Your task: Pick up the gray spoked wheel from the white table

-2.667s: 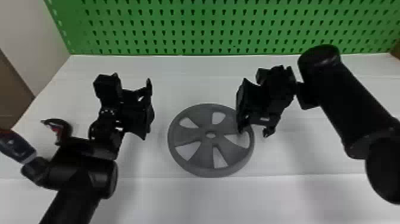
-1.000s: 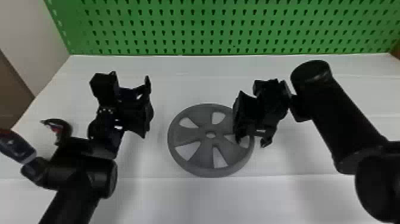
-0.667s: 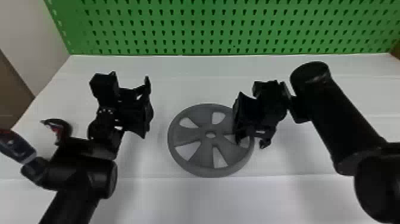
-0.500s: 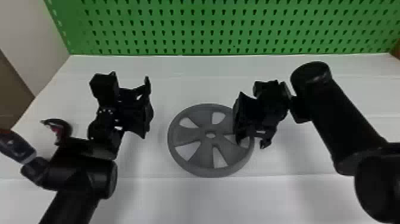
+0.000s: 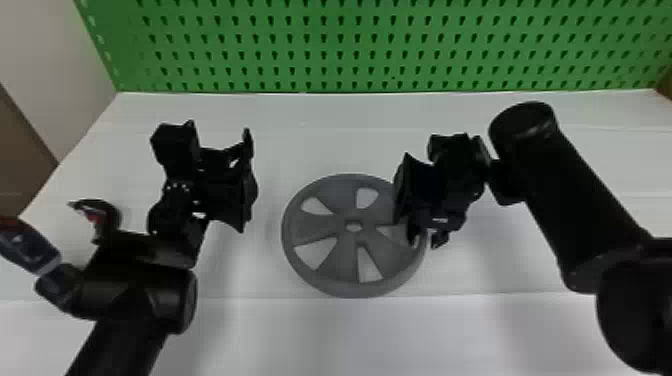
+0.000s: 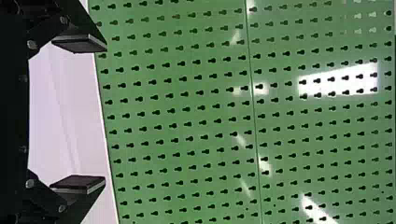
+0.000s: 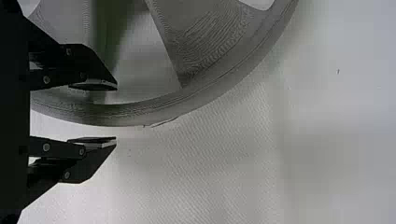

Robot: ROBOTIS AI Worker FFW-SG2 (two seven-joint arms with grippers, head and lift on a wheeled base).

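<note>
The gray spoked wheel point(image 5: 325, 227) lies flat on the white table point(image 5: 350, 330). Over its right edge is my right gripper point(image 5: 426, 239), pointing down. Seen from the right wrist, the right gripper point(image 7: 116, 113) stands open, one finger on the spoke side and the other outside the wheel's rim point(image 7: 205, 93), with gaps to the rim. To the left of the wheel and apart from it, my left gripper point(image 5: 220, 185) is held above the table. In the left wrist view the left gripper point(image 6: 106, 114) has its fingers wide apart and nothing between them.
A green pegboard point(image 5: 350, 50) stands along the table's back edge. At the far left, beside the left arm, are a dark curved piece with red point(image 5: 102, 215) and a gray and red object point(image 5: 27, 245).
My right gripper has come down over the wheel's right edge, and has since stayed almost still. The left arm has barely moved; the wheel lies where it was.
</note>
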